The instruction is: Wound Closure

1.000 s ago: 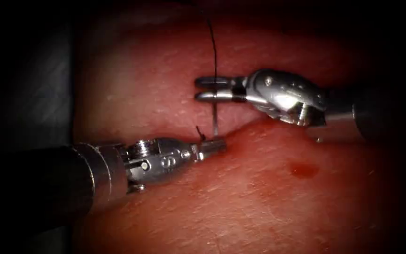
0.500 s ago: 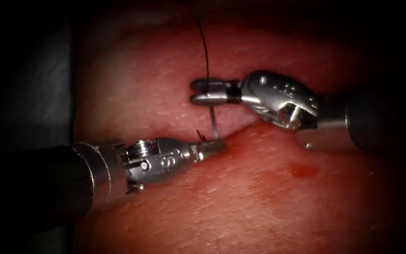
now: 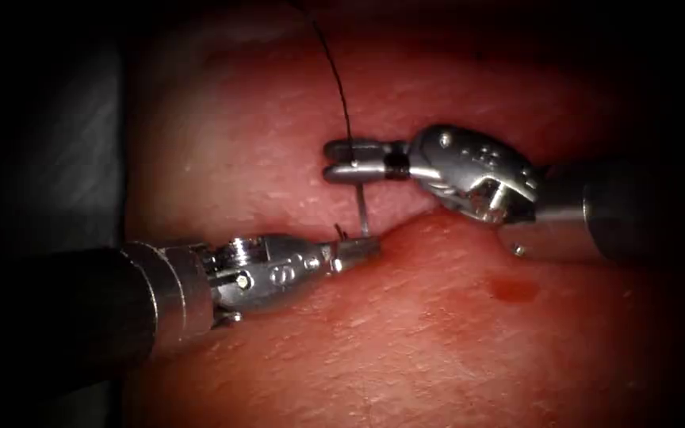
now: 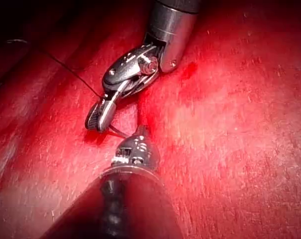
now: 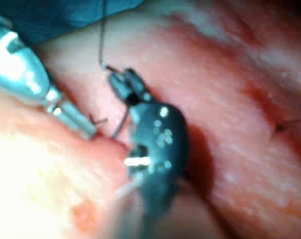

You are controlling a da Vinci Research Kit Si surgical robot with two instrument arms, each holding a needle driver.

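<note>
Steel needle [image 3: 362, 212] stands in the cut [image 3: 406, 222], its tail end clenched by the right tool [image 3: 350, 161]; left tool [image 3: 358, 250] grips tissue [image 3: 406, 333]. Twisting could tear the edge.

- In the endoscope view, light pools on the middle of the tissue [image 3: 438, 333], and its edges sink into darkness.
- Glare sits on my right tool [image 3: 331, 161] and my left tool [image 3: 374, 246].
- The needle [image 3: 362, 210] in my right tool's grip glints faintly.
</note>
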